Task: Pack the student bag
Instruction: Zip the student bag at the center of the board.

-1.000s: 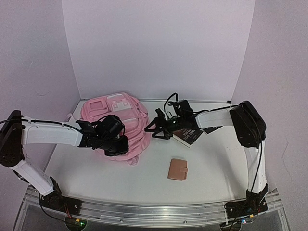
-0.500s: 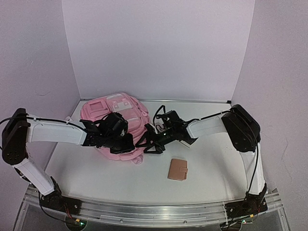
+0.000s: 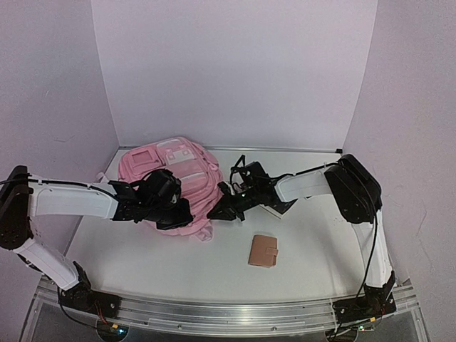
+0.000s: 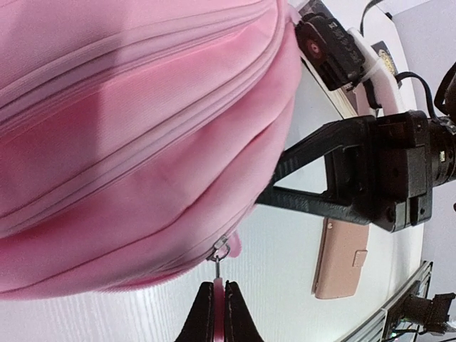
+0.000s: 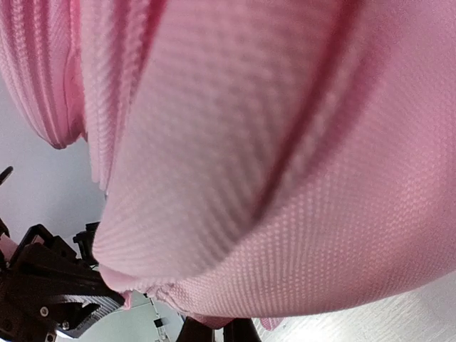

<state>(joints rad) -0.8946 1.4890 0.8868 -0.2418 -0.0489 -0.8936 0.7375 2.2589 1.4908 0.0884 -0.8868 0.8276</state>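
The pink student bag [image 3: 174, 171] lies at the back left of the table and fills the left wrist view [image 4: 128, 128] and the right wrist view [image 5: 271, 157]. My left gripper [image 3: 187, 214] is at the bag's near edge. Its fingertips [image 4: 214, 313] are shut on the pink pull tab of a zipper [image 4: 221, 251]. My right gripper [image 3: 214, 213] reaches in from the right to the same near edge. It [image 5: 215, 332] is shut, with a fold of the bag's pink fabric pinched between its fingers.
A tan wallet [image 3: 263, 251] lies on the white table in front of the right gripper, also visible from the left wrist [image 4: 342, 260]. A black book [image 3: 287, 206] lies partly under the right arm. White walls close in the back and sides.
The right gripper has swung left from over the book to the bag's near edge and shut on its fabric. The left gripper has kept its hold on the zipper pull, shifting only slightly.
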